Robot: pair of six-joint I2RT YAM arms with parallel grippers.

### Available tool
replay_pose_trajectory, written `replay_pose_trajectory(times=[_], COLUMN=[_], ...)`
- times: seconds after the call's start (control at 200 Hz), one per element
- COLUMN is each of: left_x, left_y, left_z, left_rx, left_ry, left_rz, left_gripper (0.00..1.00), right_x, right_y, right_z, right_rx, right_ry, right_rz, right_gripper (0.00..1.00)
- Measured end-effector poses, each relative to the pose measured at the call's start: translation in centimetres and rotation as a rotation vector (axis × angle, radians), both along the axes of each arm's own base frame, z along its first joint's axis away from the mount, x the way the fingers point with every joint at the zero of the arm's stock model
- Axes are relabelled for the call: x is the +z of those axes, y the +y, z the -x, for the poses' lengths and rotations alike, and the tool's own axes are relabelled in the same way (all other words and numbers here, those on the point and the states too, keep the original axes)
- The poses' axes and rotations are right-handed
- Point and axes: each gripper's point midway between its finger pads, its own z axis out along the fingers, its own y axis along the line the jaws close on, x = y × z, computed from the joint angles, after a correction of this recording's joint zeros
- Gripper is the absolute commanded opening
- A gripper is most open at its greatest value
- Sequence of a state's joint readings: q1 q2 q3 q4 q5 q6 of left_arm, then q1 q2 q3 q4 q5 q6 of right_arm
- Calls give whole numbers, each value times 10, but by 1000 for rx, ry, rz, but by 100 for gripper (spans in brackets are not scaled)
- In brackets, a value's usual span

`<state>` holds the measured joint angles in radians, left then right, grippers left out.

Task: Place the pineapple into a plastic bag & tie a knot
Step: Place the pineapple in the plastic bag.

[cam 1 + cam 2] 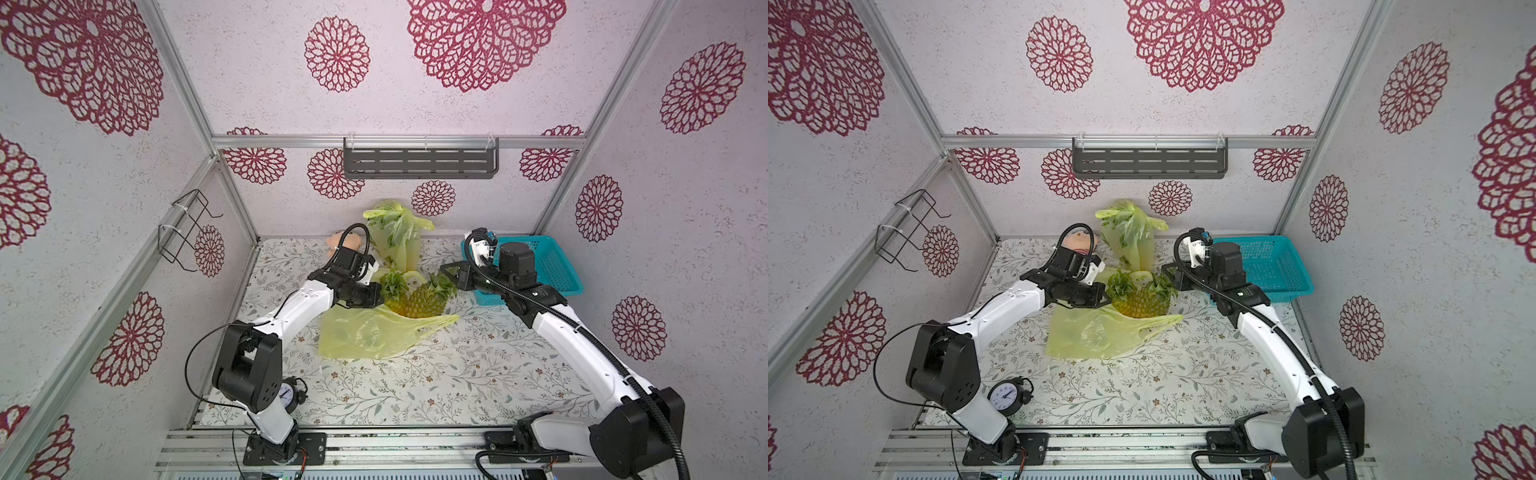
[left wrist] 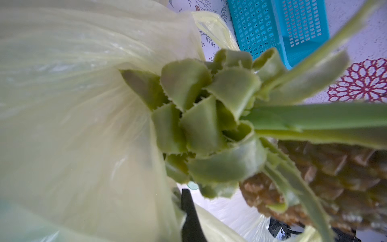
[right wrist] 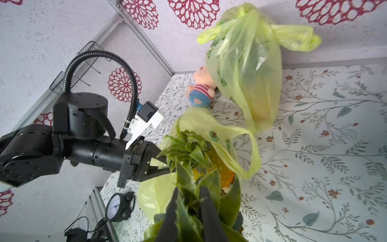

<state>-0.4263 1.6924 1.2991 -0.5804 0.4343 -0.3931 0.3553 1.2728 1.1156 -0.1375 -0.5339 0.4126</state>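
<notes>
A: Spotted the pineapple (image 1: 417,306)?
B: Lying mid-table at bag (image 1: 365,332) mouth, crown toward the right gripper.
A: Gripped?
B: Pinching bag rim with left gripper (image 3: 161,165); clamping crown leaves with right gripper (image 3: 189,218).
A: Hemmed in?
B: By basket (image 1: 552,266) close on the right, by tied bag (image 1: 401,241) and toy (image 1: 338,243) on the far side.
A: Open anywhere?
B: Across bare table (image 1: 457,386) nearward, short of clock (image 1: 1005,395) at near-left edge.

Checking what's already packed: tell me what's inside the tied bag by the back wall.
Through the tied bag, green leaves show near its knot and something yellowish lower down; the crinkled plastic hides what exactly it is.
</notes>
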Motion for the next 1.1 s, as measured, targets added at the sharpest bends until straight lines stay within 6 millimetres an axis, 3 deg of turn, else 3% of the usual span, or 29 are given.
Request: replay_pose_trajectory(times=[0.245, 0.41, 0.706, 0.891, 1.096], left_x=[5, 14, 27, 25, 24], left_y=[0, 1, 1, 0, 3], left_z=[0, 1, 2, 5, 4], left_rx=[4, 10, 11, 5, 23], left_ry=[-9, -25, -44, -29, -25], left_rz=[4, 16, 59, 69, 67], left_gripper=[0, 0, 0, 0, 0], right_x=[-9, -21, -49, -50, -52], right_y=[37, 60, 65, 76, 105], right_z=[22, 22, 12, 25, 44], right_rx=[123, 163, 64, 150, 282], right_ry=[10, -12, -108, -137, -158], right_rz=[-5, 20, 164, 173, 156], right_gripper=[0, 0, 0, 0, 0])
